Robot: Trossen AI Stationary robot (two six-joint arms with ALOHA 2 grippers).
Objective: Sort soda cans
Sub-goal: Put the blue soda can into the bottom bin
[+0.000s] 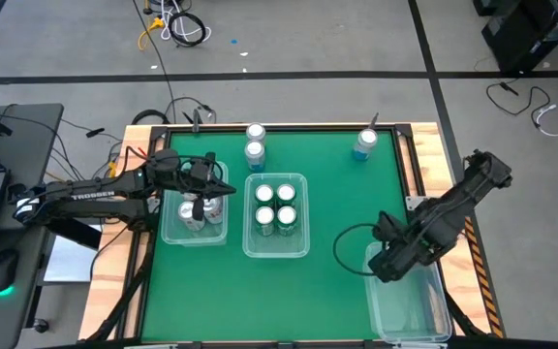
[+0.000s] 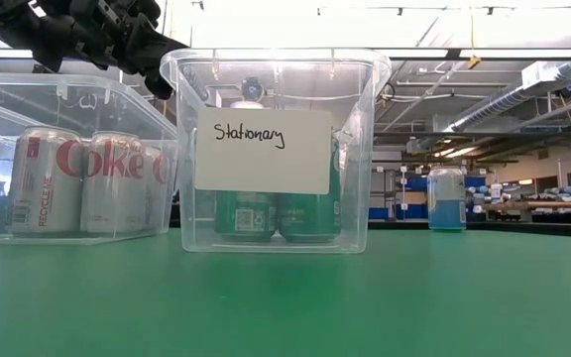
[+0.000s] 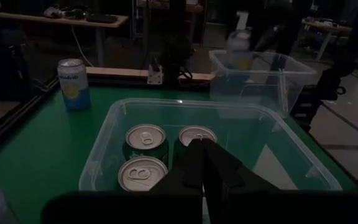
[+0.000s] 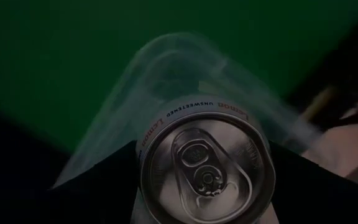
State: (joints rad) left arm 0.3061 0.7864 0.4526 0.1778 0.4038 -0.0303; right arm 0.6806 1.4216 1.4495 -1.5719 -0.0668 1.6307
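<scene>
The middle bin point(image 1: 276, 250), a clear tub bearing a "Stationary" label in the low view, serves as the landmark on the green table point(image 1: 327, 194). Inside it stand four green cans point(image 1: 275, 206) in a two-by-two block. Just to its left sits the left bin point(image 1: 174, 233), which holds the white Coke cans point(image 2: 82, 178) seen through its wall in the low view. The left gripper point(image 1: 219, 186) hangs over that left bin's edge nearest the middle bin, its fingers point(image 3: 219, 168) pressed together with nothing between them; the green cans lie just ahead of and below its tips. Beyond the middle bin, toward the far edge of the table, two loose cans point(image 1: 255, 142) stand one behind the other, touching or nearly so, and a blue can point(image 1: 364, 144) stands well off to the right of them near the far right corner. To the right of the middle bin, well apart from it, lies the right bin point(image 1: 410, 305). The right gripper point(image 1: 391, 262) is over that bin's far-left corner, its jaws spread wide around a white lemon can point(image 4: 205, 168) whose silver top fills the wrist view directly between them.
</scene>
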